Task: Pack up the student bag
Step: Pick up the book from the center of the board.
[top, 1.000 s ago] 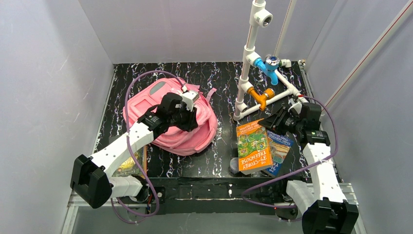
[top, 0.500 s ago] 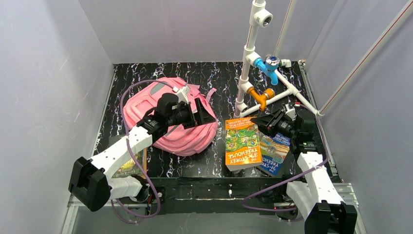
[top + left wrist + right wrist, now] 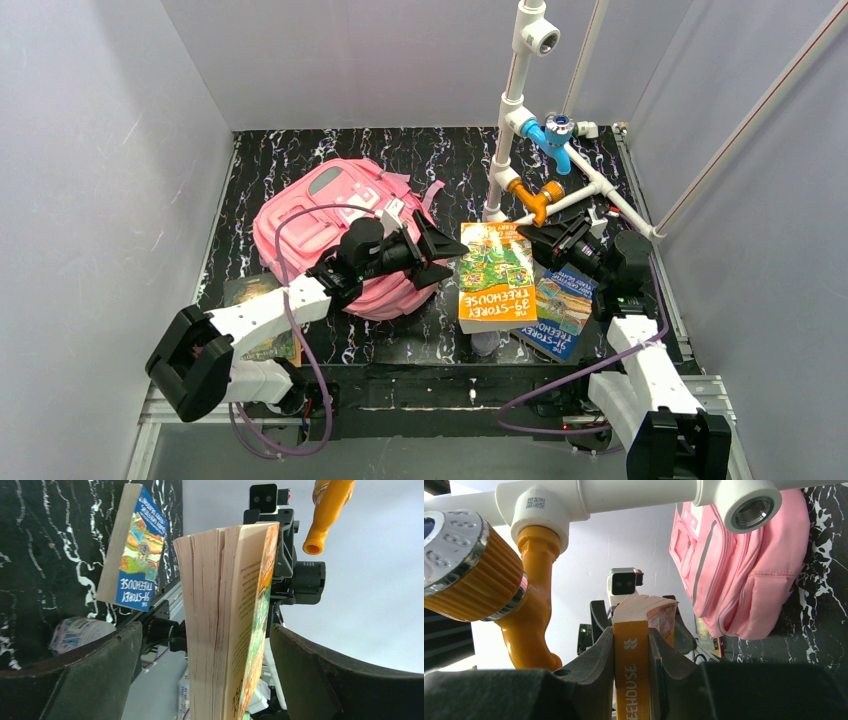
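The student bag (image 3: 320, 225), pink with grey strips, lies at the left of the black table; it also shows in the right wrist view (image 3: 734, 580). My right gripper (image 3: 548, 247) is shut on the spine of an orange book (image 3: 495, 280), holding it above the table; the spine (image 3: 631, 675) sits tight between the pads. My left gripper (image 3: 440, 255) is open, just right of the bag. Its fingers (image 3: 90, 675) stand wide on either side of the book's page edge (image 3: 215, 625), not touching it.
A blue book (image 3: 560, 315) lies under the orange one, also in the left wrist view (image 3: 135, 550). A white pipe frame (image 3: 515, 120) with blue and orange fittings (image 3: 535, 198) stands behind. Another book (image 3: 262, 320) lies by the left arm. Grey walls close in the table.
My left gripper opened, left the top of the bag and swung right to the orange book. The right gripper carried that book leftward, toward the bag.
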Robot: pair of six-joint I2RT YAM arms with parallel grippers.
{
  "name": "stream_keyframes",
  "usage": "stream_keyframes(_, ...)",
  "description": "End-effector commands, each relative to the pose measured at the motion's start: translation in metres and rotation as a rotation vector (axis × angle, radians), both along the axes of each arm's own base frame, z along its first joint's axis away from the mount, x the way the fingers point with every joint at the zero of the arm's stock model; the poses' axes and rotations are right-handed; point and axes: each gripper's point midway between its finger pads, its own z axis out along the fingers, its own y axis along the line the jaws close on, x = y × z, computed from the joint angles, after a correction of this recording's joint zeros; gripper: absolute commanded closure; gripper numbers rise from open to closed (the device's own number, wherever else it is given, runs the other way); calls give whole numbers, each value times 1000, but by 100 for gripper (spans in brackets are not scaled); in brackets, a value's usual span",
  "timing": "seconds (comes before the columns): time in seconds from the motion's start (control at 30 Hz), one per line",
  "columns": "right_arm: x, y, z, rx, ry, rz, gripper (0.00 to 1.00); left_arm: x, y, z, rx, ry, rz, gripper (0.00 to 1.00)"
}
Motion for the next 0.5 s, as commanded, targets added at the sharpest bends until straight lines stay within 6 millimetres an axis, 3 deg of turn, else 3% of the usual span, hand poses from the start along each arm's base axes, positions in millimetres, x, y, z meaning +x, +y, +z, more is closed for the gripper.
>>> stream_keyframes(0.0, -4, 3, 28, 60, -62, 28, 99, -1, -18, 34, -159, -43, 15, 2)
stream_keyframes(0.07, -5, 3, 26, 60, -59, 28, 99, -6, -25, 39, -192, -48, -1, 2)
stream_keyframes(0.13, -7, 3, 24, 62, -55, 27, 99, -7, -28, 38, -211, -50, -7, 9)
stream_keyframes(0.47, -18, 15, 14, 54, -34, 78, 99, -7, -29, 26, -228, -43, 5, 63)
